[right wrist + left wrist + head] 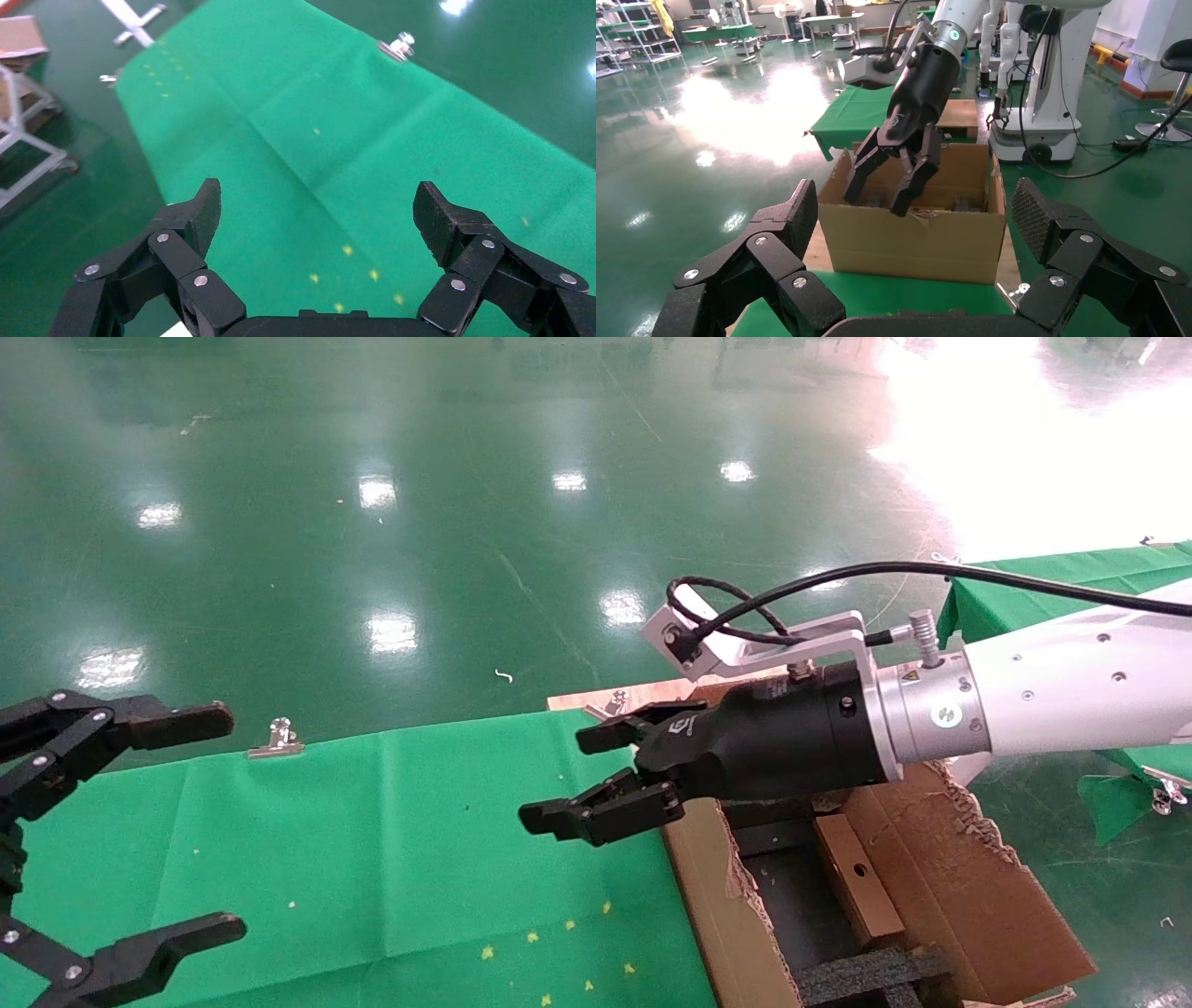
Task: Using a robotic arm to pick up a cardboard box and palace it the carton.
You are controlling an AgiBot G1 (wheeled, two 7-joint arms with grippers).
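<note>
The carton stands open by the right end of the green table, its flap edges torn; it also shows in the left wrist view. Inside it, beside black foam, lies the small oblong cardboard box with a round hole. The robotic arm's right gripper hovers over the carton's far-left rim, reaching out over the cloth. It is open and holds nothing. From the left wrist it is seen above the carton's rim. My left gripper is open and idle at the table's left end.
Green cloth covers the table, held by a metal clip at its far edge. A second green-covered table stands behind the right arm. Glossy green floor surrounds everything. Another robot base stands beyond the carton.
</note>
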